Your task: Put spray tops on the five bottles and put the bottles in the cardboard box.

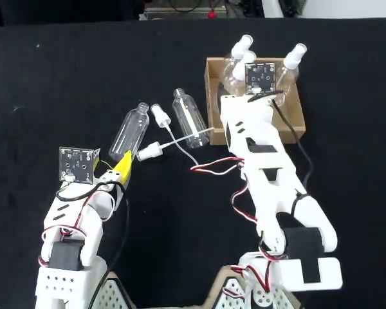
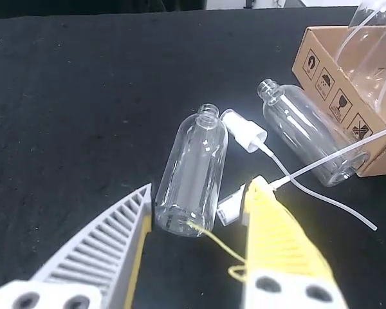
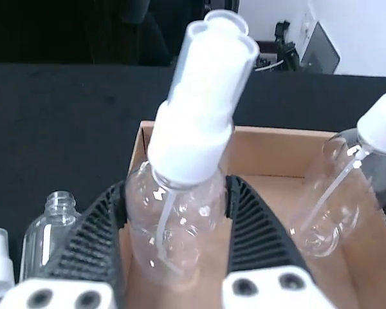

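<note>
Right wrist view: right gripper [image 3: 177, 193] clenched on a capped bottle [image 3: 180, 129] in the cardboard box [image 3: 270, 151], with a second capped bottle [image 3: 331, 193] beside it. Left wrist view: left gripper [image 2: 202, 183] released, jaws apart at the base of an uncapped bottle [image 2: 193, 170] lying on the table. High view: another uncapped bottle [image 1: 190, 118] beside the box, and a loose spray top [image 1: 161, 114] and a second spray top [image 1: 149, 152] between the two bottles.

Bright, even overhead light falls on a matte black surface [image 1: 64, 77] that shows almost no shadows. Small white highlights glint on a clear bottle [image 2: 193, 170]. A white spray top [image 3: 202, 96] close to the camera looks washed out.
</note>
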